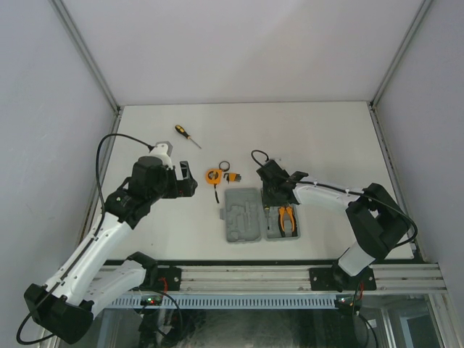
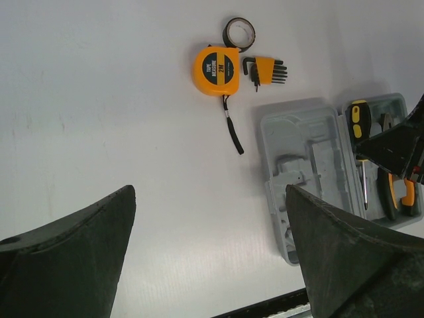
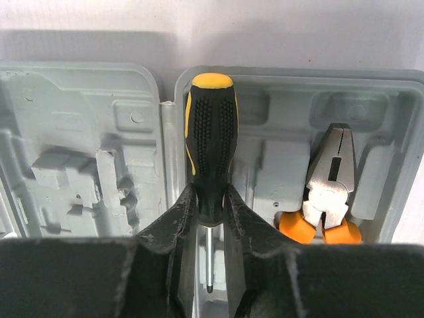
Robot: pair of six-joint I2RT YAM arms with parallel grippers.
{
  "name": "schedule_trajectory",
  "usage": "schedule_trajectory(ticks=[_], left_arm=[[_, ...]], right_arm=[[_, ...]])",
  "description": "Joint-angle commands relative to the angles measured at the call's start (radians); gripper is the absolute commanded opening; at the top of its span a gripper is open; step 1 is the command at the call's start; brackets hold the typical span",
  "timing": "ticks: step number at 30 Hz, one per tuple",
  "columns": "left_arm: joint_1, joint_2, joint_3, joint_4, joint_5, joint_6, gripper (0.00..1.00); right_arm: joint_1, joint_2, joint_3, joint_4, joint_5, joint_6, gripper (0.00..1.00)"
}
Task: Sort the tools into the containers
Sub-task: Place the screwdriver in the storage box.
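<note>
My right gripper (image 3: 209,199) is shut on the lower handle of a black-and-yellow screwdriver (image 3: 211,146), held over the left edge of the grey case's right half (image 3: 391,79). Orange-handled pliers (image 3: 331,189) lie in that half. In the top view the right gripper (image 1: 274,190) is at the case's (image 1: 243,215) far edge. My left gripper (image 1: 187,180) is open and empty, above bare table left of the tape measure (image 1: 212,175). The black ring (image 1: 225,166), hex key set (image 1: 233,175) and second screwdriver (image 1: 186,135) lie on the table.
The left wrist view shows the tape measure (image 2: 215,69), ring (image 2: 238,32) and hex keys (image 2: 267,70) close together beyond the case (image 2: 308,165). The case's left half holds no tools. Grey walls enclose the table on three sides.
</note>
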Motion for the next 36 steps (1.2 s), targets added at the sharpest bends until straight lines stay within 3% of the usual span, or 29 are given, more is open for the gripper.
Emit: schedule_trajectory(ticks=[1,10,28,36], left_arm=[[0.006,-0.001,-0.021,0.038,0.022,0.011,0.97],[0.009,-0.001,-0.019,0.041,0.026,0.01,0.97],[0.015,-0.003,-0.021,0.042,0.024,0.0,0.97],[0.015,-0.066,-0.105,0.128,0.036,-0.11,1.0]], right_arm=[[-0.004,-0.002,0.032,0.028,0.006,-0.011,0.17],[0.001,-0.085,0.03,-0.027,0.038,-0.014,0.27],[-0.021,-0.084,0.031,0.007,0.031,-0.045,0.22],[0.029,-0.113,0.031,0.01,0.092,-0.074,0.22]])
